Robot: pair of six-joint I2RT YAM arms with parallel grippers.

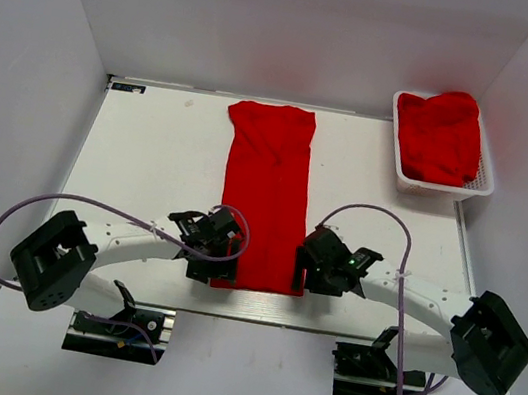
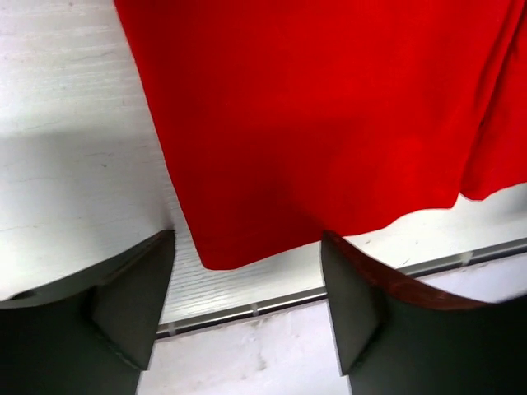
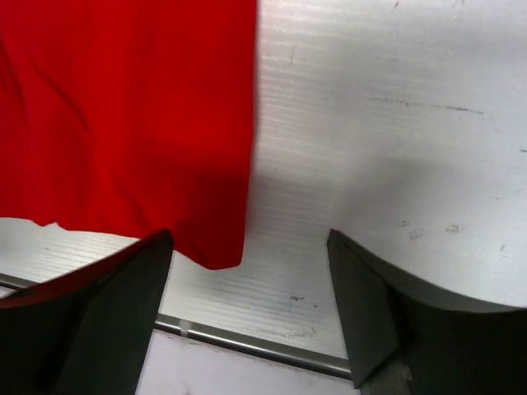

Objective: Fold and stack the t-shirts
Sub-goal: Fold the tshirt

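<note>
Left gripper (image 2: 247,247) and right gripper (image 3: 247,240) gape open over the red t-shirt (image 1: 266,188)'s near corners; a shallow pinch could drop layers.

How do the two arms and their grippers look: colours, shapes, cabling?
The left arm and right arm are alike: white curved links between blocky black joint housings, each trailed by a loose lavender cable. The left gripper and right gripper are black, with broad, flat, dark grey fingers.
</note>
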